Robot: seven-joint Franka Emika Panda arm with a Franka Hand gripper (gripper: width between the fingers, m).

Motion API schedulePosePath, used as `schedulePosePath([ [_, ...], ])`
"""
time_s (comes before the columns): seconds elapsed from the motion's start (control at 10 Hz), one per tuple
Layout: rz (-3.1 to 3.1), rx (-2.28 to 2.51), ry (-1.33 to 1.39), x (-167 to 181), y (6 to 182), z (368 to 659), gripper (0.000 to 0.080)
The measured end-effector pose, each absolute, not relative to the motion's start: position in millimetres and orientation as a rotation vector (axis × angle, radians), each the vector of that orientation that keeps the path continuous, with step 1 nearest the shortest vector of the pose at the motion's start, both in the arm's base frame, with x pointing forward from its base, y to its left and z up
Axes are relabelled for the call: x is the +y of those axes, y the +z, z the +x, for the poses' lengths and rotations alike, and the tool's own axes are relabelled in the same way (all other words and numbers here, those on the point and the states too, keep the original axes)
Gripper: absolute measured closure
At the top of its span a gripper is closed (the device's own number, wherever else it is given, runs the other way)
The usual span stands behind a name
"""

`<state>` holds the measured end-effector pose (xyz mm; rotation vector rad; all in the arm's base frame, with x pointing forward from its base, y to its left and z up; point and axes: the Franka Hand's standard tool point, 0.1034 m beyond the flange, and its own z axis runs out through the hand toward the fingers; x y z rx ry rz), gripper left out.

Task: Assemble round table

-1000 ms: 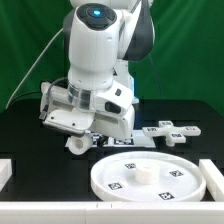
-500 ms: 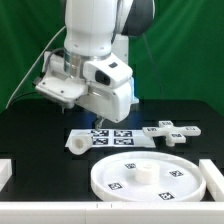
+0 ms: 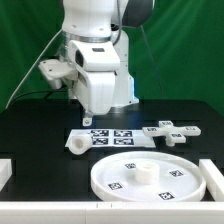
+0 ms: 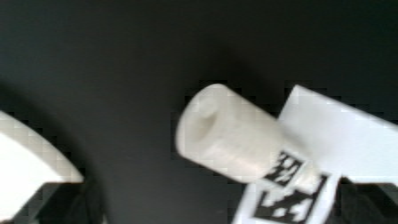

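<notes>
The round disc (image 3: 150, 176) lies flat at the front of the black table, with tags and a small hub on top. The short cylindrical leg (image 3: 78, 146) lies on its side just left of it, touching the marker board (image 3: 115, 138). The lobed foot (image 3: 170, 131) lies at the exterior view's right. My gripper (image 3: 90, 120) hangs above the leg, raised clear of it. In the wrist view the leg (image 4: 231, 135) lies below the gripper (image 4: 196, 216), whose dark fingers (image 4: 50, 205) stand wide apart and empty. The disc's rim (image 4: 25, 135) shows at the edge.
White blocks stand at the table's front corners, in the exterior view's left (image 3: 5, 170) and right (image 3: 214, 172). The marker board also shows in the wrist view (image 4: 347, 125), beside the leg. A green curtain hangs behind.
The arm has risen from low beside the leg and swung upright. The leg, disc and foot have not moved.
</notes>
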<state>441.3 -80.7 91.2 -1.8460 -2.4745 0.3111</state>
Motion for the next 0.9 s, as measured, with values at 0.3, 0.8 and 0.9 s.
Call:
schedulePosePath([
  [0.3,-2.088,-2.293,0.322,-77.7,88.3,440.7,0.0151],
  [0.8,-2.639,-1.756,0.296,-76.7,84.7,453.1,0.0151],
  [0.9,-2.793,-1.563,0.240,-72.0,83.7,455.1,0.0151],
])
